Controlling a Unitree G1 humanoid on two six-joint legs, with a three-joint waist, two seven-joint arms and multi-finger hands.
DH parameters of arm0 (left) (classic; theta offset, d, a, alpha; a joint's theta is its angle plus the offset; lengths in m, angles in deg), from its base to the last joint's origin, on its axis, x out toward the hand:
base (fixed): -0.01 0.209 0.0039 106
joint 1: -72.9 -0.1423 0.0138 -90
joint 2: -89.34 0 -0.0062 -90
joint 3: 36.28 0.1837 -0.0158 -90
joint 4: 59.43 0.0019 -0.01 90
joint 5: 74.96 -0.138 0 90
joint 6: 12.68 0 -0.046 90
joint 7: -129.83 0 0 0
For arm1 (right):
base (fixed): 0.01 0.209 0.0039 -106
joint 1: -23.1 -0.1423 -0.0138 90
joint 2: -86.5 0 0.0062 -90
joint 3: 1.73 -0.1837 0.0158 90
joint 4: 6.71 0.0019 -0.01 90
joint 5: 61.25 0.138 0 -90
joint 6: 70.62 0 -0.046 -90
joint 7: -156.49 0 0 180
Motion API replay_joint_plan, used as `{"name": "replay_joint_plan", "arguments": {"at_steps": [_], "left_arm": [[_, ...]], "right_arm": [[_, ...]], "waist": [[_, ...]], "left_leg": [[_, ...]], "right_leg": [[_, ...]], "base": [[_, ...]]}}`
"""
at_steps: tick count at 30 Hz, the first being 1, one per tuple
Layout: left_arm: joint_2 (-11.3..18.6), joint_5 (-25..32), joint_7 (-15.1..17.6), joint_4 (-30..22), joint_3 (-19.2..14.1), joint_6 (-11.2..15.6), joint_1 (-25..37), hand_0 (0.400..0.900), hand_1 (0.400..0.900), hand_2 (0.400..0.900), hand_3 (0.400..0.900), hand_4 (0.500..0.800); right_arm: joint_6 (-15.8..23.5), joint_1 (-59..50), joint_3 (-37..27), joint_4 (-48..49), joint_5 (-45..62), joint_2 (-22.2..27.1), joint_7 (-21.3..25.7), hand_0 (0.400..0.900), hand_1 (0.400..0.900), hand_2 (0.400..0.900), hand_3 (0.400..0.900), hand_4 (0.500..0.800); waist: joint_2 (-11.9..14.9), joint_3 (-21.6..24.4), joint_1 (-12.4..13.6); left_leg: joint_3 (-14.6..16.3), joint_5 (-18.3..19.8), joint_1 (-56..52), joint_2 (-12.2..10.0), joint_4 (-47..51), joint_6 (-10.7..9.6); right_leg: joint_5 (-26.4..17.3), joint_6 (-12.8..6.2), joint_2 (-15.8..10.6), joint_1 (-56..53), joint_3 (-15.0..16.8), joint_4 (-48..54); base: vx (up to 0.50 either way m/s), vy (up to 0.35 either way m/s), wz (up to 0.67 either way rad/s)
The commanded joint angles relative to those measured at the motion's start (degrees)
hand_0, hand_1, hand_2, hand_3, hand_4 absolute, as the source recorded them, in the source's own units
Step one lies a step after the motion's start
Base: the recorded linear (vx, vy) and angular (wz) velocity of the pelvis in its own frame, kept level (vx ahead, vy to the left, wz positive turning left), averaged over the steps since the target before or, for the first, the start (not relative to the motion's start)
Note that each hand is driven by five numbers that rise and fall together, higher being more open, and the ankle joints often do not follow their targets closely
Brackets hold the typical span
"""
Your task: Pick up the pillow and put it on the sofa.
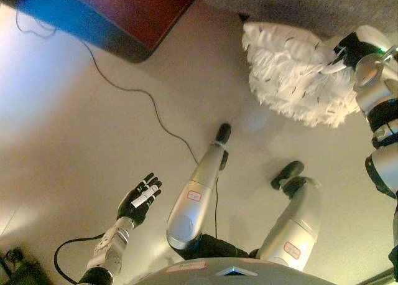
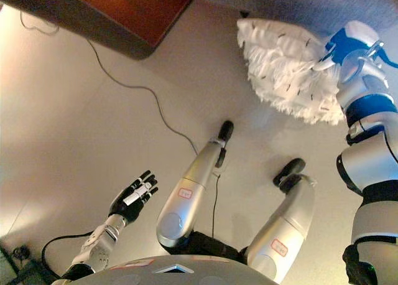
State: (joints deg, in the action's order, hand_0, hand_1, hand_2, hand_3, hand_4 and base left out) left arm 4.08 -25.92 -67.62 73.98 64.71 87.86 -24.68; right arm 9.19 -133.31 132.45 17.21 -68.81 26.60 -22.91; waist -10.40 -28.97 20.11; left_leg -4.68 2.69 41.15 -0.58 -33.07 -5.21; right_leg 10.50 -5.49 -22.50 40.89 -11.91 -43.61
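A white feathery pillow (image 1: 292, 73) hangs at the upper right, just below the edge of the grey sofa (image 1: 298, 5). It seems lifted off the pale floor, with a faint shadow under it. My right hand (image 1: 347, 51) grips the pillow's right end, its dark fingers curled into the feathers. My left hand (image 1: 140, 198) is at the lower left, low over the floor, with its fingers straight and empty. The pillow's far side touches or overlaps the sofa's front edge; I cannot tell which.
A dark reddish wooden piece of furniture (image 1: 137, 11) stands at the upper left. A thin dark cable (image 1: 124, 86) runs across the pale floor from there toward the middle.
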Motion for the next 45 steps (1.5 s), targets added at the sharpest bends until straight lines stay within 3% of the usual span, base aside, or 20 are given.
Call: {"name": "replay_joint_plan", "arguments": {"at_steps": [1,7,10,11,17,20,22,26,30,33,37,42,45], "left_arm": [[3.5,-3.3,3.1,4.1,-2.1,-2.0,-0.2,0.900,0.900,0.900,0.900,0.800],[2.6,-7.7,7.3,8.9,-3.2,-5.4,2.5,0.900,0.900,0.900,0.900,0.800],[2.8,-11.2,9.7,10.4,-3.6,-8.6,4.7,0.900,0.900,0.900,0.900,0.800],[2.7,-12.4,10.6,11.2,-3.8,-9.8,5.4,0.900,0.900,0.900,0.900,0.800],[0.8,-16.2,13.4,15.8,-5.1,-11.0,5.7,0.900,0.900,0.900,0.900,0.800],[0.7,-19.7,14.1,19.6,-5.8,-10.9,5.3,0.900,0.900,0.900,0.900,0.800],[1.3,-21.7,13.7,20.8,-6.4,-12.2,5.9,0.900,0.900,0.900,0.900,0.800],[2.3,-21.9,14.3,22.1,-6.7,-13.9,7.4,0.900,0.900,0.900,0.900,0.800],[1.6,-22.7,15.0,22.9,-7.2,-13.2,8.0,0.900,0.900,0.900,0.900,0.800],[1.5,-23.7,14.9,23.1,-7.4,-12.6,7.7,0.900,0.900,0.900,0.900,0.800],[1.7,-24.9,15.9,24.3,-8.9,-12.0,6.1,0.900,0.900,0.900,0.900,0.800],[0.5,-28.5,15.9,26.2,-9.7,-9.7,3.0,0.900,0.900,0.900,0.900,0.800],[0.6,-28.3,15.8,25.8,-8.9,-8.5,2.1,0.900,0.900,0.900,0.900,0.800]], "right_arm": [[4.1,-3.0,-4.2,7.1,-2.0,4.0,1.5,0.400,0.400,0.400,0.400,0.500],[5.4,4.8,-8.1,11.7,-2.2,4.6,-0.9,0.400,0.400,0.400,0.400,0.500],[5.8,10.7,-11.5,16.2,-2.4,7.1,-3.2,0.400,0.400,0.400,0.400,0.500],[6.1,12.7,-12.6,17.5,-2.0,7.9,-4.4,0.400,0.400,0.400,0.400,0.500],[8.4,15.2,-14.2,19.3,-2.1,7.9,-7.3,0.400,0.400,0.400,0.400,0.500],[9.5,14.8,-13.7,21.8,-1.9,9.0,-9.8,0.400,0.400,0.400,0.400,0.500],[10.2,13.8,-13.1,23.2,-1.1,9.5,-10.4,0.400,0.400,0.400,0.400,0.500],[10.8,10.7,-11.8,25.8,0.9,10.5,-11.7,0.400,0.400,0.400,0.400,0.500],[11.5,7.0,-10.2,25.7,1.7,10.2,-12.3,0.400,0.400,0.400,0.400,0.500],[11.6,4.0,-9.3,23.4,2.9,10.9,-13.3,0.400,0.400,0.400,0.400,0.500],[12.3,0.6,-8.1,19.5,4.5,11.5,-15.1,0.400,0.400,0.400,0.400,0.500],[12.4,-5.3,-4.2,11.5,5.9,11.0,-19.9,0.400,0.400,0.400,0.400,0.500],[10.2,-7.9,-3.2,8.1,5.5,9.1,-19.5,0.400,0.400,0.400,0.400,0.500]], "waist": [[3.5,3.6,-0.3],[7.3,7.6,-2.3],[9.0,10.2,-4.7],[9.8,11.4,-5.4],[12.8,16.2,-6.4],[14.6,19.2,-7.0],[14.9,20.1,-7.5],[15.5,22.3,-9.4],[17.2,23.2,-10.8],[18.1,23.6,-11.4],[18.6,23.9,-10.0],[18.3,25.4,-7.8],[16.9,24.8,-6.2]], "left_leg": [[1.1,1.0,-5.7,-3.0,2.7,0.2],[3.6,1.9,-17.1,-4.5,7.4,0.4],[9.6,2.0,-22.0,-7.7,8.4,-0.8],[10.3,2.1,-24.0,-8.3,8.8,-1.2],[10.8,1.7,-31.9,-6.2,14.3,1.0],[10.3,1.7,-35.3,-3.9,17.7,2.4],[10.3,1.8,-37.1,-3.4,19.6,3.2],[10.0,1.7,-40.1,-2.8,23.4,3.9],[10.0,3.0,-43.3,-2.2,25.8,3.6],[8.3,4.7,-45.1,-2.9,26.7,3.4],[7.1,4.5,-46.3,-5.7,27.3,1.9],[7.7,-0.6,-46.8,-10.1,31.3,-2.0],[6.9,-4.0,-45.1,-12.3,31.8,-3.6]], "right_leg": [[-1.8,-1.08,0.2,-8.8,-2.3,7.1],[-4.2,-2.17,0.3,-21.8,-4.5,15.6],[-5.8,-2.21,-0.4,-29.6,-7.7,20.4],[-6.3,-2.42,-0.6,-32.5,-8.2,22.3],[-11.8,-3.61,-1.0,-39.9,-7.7,28.6],[-18.8,-5.48,-1.7,-40.4,-4.3,27.8],[-21.7,-6.16,-2.2,-39.6,-2.5,25.9],[-24.1,-6.59,0.2,-38.1,0.5,26.2],[-25.8,-7.14,2.0,-35.4,0.7,33.7],[-25.2,-7.11,3.6,-33.5,1.8,39.0],[-21.4,-6.42,5.1,-35.5,-0.9,40.3],[-16.1,-4.76,8.2,-40.7,-4.2,42.4],[-13.6,-3.18,9.4,-41.1,-5.9,41.4]], "base": [[0.11,0.000,0.00],[0.16,-0.011,0.06],[0.19,-0.028,0.47],[0.22,0.017,0.47],[0.14,0.137,-0.01],[0.16,0.123,-0.07],[0.11,0.088,-0.10],[0.15,-0.004,0.03],[0.24,-0.167,0.17],[0.29,-0.268,0.44],[0.25,-0.316,0.37],[0.23,-0.212,0.23],[0.11,-0.172,0.24]]}}
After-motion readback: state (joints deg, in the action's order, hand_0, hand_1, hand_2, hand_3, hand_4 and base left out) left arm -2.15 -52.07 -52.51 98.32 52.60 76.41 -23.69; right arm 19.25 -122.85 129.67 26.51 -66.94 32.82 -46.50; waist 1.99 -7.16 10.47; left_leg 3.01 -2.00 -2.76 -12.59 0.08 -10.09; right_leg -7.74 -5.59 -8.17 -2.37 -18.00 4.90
